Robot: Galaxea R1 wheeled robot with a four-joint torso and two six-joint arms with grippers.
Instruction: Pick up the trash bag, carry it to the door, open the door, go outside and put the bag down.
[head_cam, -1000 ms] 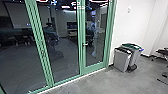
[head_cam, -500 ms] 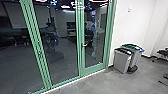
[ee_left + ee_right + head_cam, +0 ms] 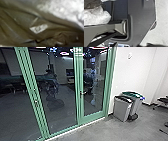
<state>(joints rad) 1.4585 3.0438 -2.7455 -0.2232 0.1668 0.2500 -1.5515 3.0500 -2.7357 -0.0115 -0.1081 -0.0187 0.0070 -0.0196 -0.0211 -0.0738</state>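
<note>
The trash bag (image 3: 20, 25) is creased, brownish; perhaps see-through.

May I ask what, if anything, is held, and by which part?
A brown translucent plastic bag is near the left wrist camera; any hold cannot be told.

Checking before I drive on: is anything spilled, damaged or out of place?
Nothing stands out. The green-framed glass door looks shut, and two boxy grey bins stand upright beside it. The creased brown plastic trash bag is too close to judge for tears.
</note>
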